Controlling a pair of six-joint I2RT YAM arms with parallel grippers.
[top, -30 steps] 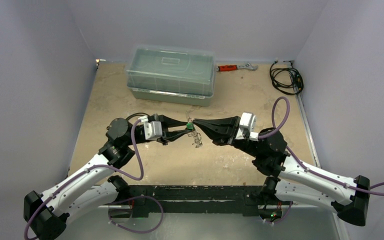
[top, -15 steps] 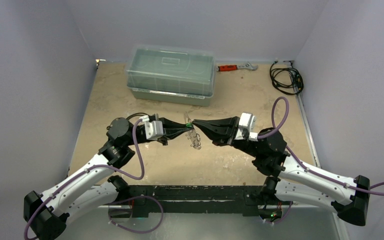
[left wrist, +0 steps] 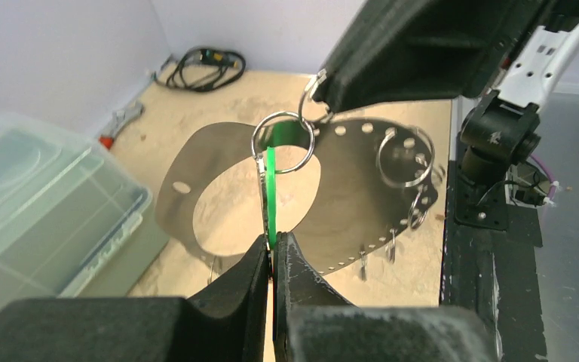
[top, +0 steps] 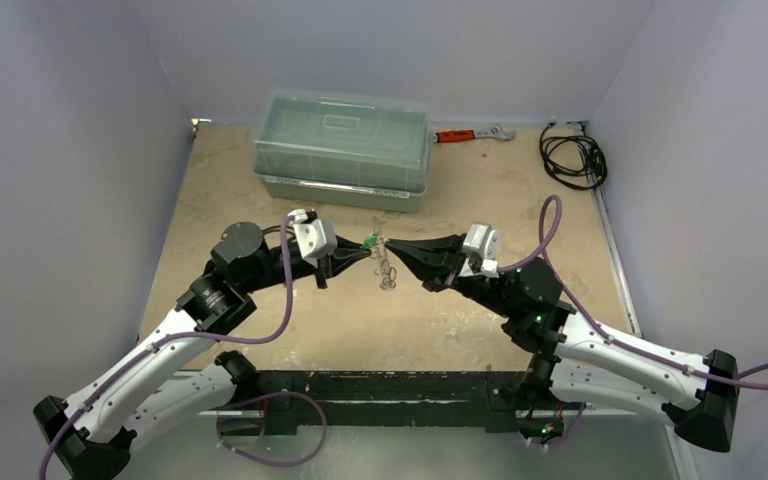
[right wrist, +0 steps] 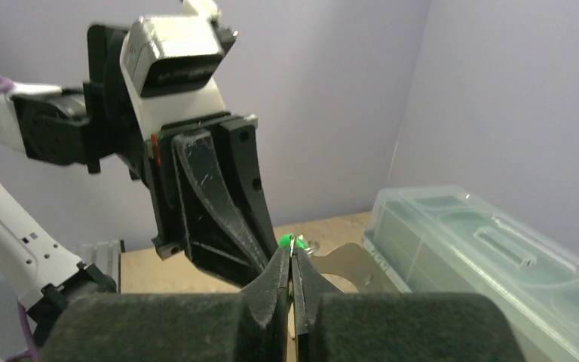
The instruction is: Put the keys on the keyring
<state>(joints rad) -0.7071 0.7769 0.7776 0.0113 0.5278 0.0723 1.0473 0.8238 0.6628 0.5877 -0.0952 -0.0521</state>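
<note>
Mid-desk from above, left fingers (top: pixel 356 251) pinch the green key (top: pixel 371 241) and right fingers (top: pixel 402 244) clamp the keyring (top: pixel 387 270), both held above the sandy desk (top: pixel 520 215); clear box (top: pixel 342 150), wrench (top: pixel 457 135) and cable (top: pixel 572 158) sit far. Left wrist: key touches the split ring (left wrist: pixel 283 142), so I'd feed along its coil with the tag (left wrist: pixel 347 196) hanging below. Right wrist: fingers shut tight, lilac walls (right wrist: pixel 332 90) close in.

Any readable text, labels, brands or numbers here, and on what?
None can be read.
The left wrist camera housing has a dark strip, too blurred to tell whether it bears print.
The storage box, red-handled wrench and flat tag show no legible marks.
</note>
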